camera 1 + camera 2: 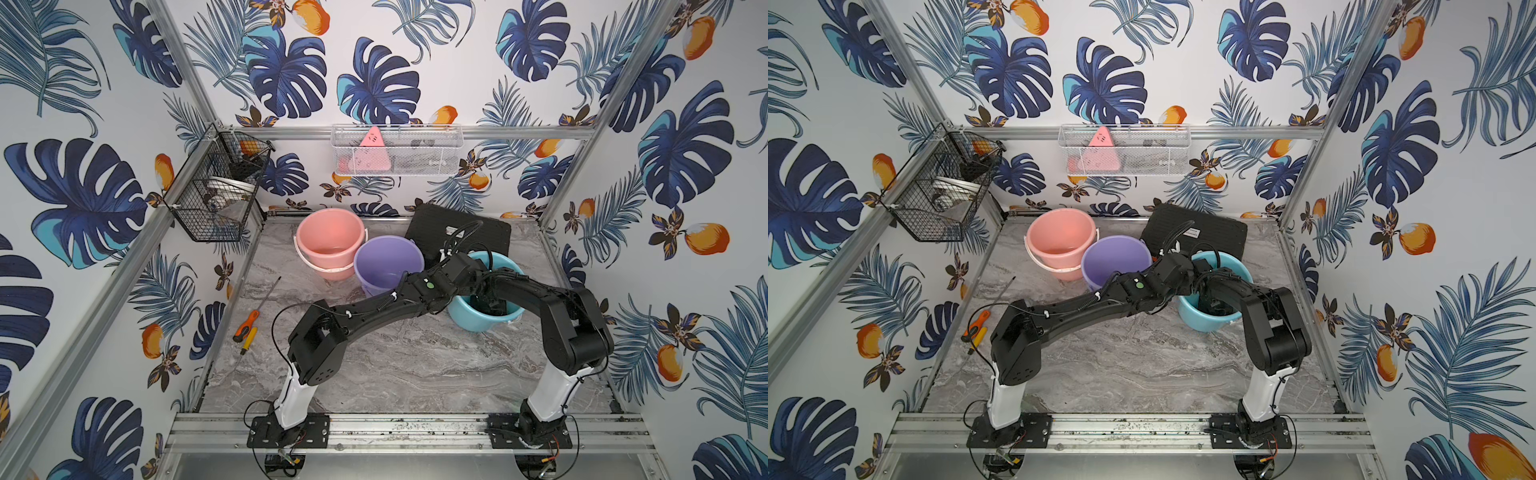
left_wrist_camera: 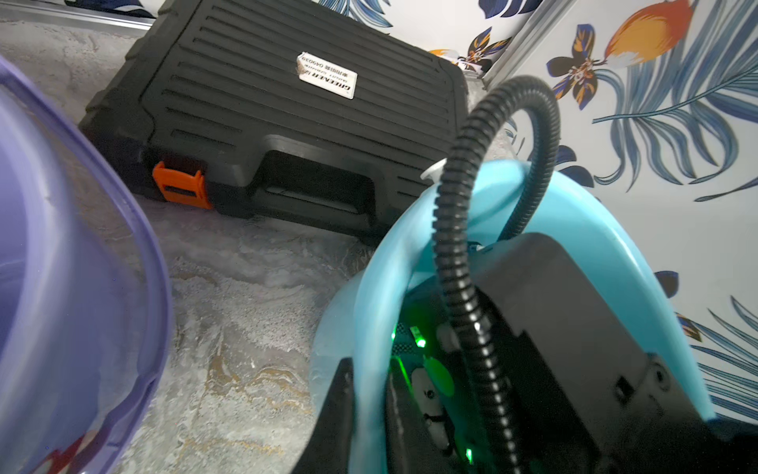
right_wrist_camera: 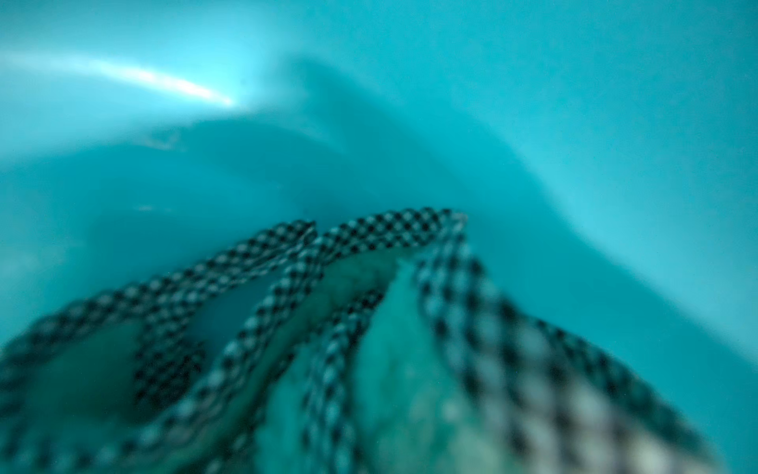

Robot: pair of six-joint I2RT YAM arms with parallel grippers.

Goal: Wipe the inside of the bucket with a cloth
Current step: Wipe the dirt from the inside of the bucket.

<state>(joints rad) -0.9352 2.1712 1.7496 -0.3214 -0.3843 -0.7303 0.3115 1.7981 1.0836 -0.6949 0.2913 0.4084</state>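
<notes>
A light blue bucket [image 1: 469, 318] [image 1: 1200, 322] stands upright at the right of the table. My left gripper [image 2: 369, 414] is shut on its rim [image 2: 594, 230], with one finger outside the wall and one inside. My right gripper [image 1: 493, 306] reaches down inside the bucket. In the right wrist view the cloth [image 3: 393, 361], pale grey-green with a black-and-white checked hem, bunches out from the jaws against the bucket's inner wall [image 3: 410, 102]. The cloth hides the right fingers.
A purple bucket [image 1: 386, 262] [image 2: 61, 287] stands just left of the blue one, and a pink bucket [image 1: 328, 245] stands to the left of the purple one. A black tool case [image 1: 457, 232] [image 2: 287, 102] lies at the back. Two screwdrivers [image 1: 249, 324] lie at the left edge. Wire baskets hang on the walls.
</notes>
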